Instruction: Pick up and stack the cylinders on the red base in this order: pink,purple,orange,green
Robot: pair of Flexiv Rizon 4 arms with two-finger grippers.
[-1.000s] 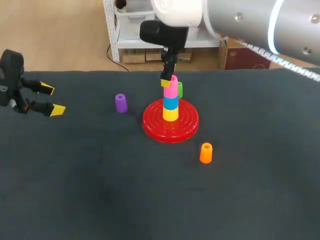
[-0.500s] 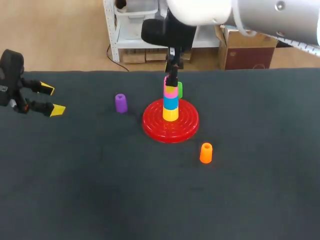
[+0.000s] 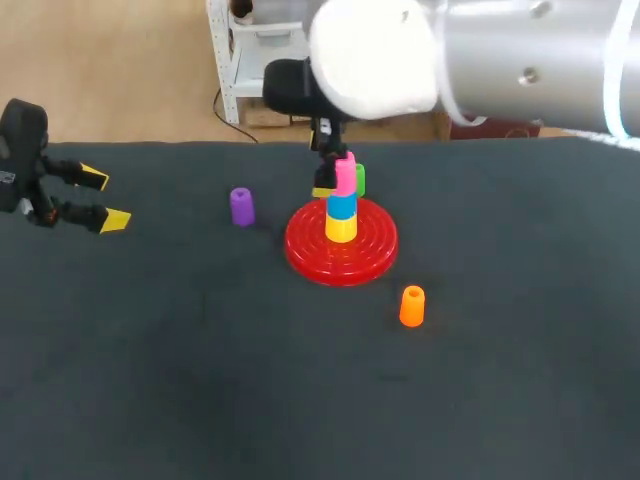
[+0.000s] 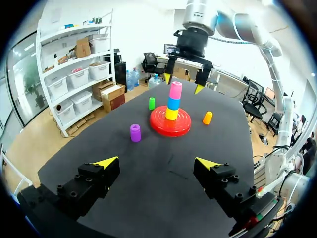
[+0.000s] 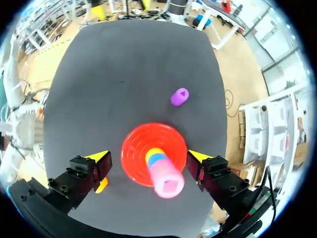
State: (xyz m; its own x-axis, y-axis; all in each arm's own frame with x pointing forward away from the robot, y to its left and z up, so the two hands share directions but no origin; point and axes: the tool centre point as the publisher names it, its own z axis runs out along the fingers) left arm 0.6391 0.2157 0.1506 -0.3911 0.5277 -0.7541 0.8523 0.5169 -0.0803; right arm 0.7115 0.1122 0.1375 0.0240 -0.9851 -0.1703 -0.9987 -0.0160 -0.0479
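The red base (image 3: 305, 250) carries a stack of a yellow cylinder (image 3: 341, 229), a blue one (image 3: 342, 206) and the pink cylinder (image 3: 346, 176) on top. My right gripper (image 3: 338, 186) hangs open over the stack, one finger on each side of the pink cylinder (image 5: 167, 181) and neither touching it. The purple cylinder (image 3: 241, 206) stands left of the base, the orange cylinder (image 3: 412, 306) in front of it to the right, and the green cylinder (image 3: 360, 181) just behind the stack. My left gripper (image 3: 105, 200) is open and holds nothing at the table's far left.
The dark table (image 3: 200, 380) holds nothing else. In the right wrist view the orange cylinder (image 5: 102, 185) is partly hidden behind one finger. In the left wrist view the base (image 4: 161, 126) lies well ahead of my left gripper (image 4: 157, 162).
My right gripper's fingers have spread off the pink cylinder, which stays on top of the stack, and the wrist has shifted left. The left arm has not moved.
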